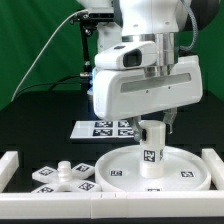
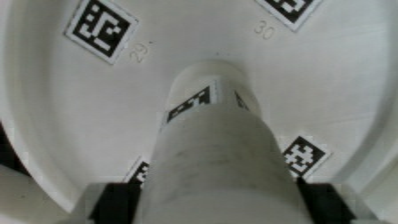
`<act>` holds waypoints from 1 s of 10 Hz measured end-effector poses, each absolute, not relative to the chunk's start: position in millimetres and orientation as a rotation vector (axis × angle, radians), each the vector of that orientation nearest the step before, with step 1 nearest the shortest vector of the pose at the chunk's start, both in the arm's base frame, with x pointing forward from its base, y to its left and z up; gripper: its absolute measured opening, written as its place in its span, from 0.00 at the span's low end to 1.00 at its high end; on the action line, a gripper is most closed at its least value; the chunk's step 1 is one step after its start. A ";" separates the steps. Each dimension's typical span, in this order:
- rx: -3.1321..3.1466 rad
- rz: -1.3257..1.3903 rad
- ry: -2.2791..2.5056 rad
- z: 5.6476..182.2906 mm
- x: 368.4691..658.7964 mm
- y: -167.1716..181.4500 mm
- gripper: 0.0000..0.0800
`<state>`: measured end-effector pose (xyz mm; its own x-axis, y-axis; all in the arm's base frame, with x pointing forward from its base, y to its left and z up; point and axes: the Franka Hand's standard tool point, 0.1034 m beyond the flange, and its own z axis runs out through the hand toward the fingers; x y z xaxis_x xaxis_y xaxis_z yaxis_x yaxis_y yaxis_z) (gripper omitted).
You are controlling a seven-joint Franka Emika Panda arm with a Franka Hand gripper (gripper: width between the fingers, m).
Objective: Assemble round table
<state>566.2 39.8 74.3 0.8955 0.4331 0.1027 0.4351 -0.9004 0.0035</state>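
Black tabletop [image 1: 40, 148], green curtain [image 1: 40, 40], and the pincer [image 2: 222, 196] is closing on the short white cylindrical plastic leg [image 1: 152, 150], upright at the centre of the large rimmed white round disc [image 1: 115, 165]; a tilted push could jam it or skid the disc.

exterior: frontal, mid-range | wrist: close, down leg [image 2: 217, 150] onto disc [image 2: 71, 110] | shared: both

leg [image 1: 151, 147] upright on disc [image 1: 187, 168], cross base [image 1: 60, 178] beside

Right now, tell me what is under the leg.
The leg stands upright on the round disc, near its middle, gripper at its top. The spot directly beneath its foot is covered.
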 end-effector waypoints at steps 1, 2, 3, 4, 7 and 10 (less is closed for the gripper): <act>-3.067 -0.166 -0.544 74.4 567.2 40.4 0.50; -3.096 -0.195 -0.370 74.5 568.5 41.3 0.50; -3.112 -0.209 -0.120 74.4 567.8 40.4 0.50; -3.101 -0.221 0.164 74.1 567.4 38.9 0.50; -2.956 -0.202 0.741 73.8 565.4 33.8 0.51; -2.890 -0.184 0.933 73.4 564.3 33.9 0.51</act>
<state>564.3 33.9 73.4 0.8051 -0.5871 0.0842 -0.5752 -0.8075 -0.1312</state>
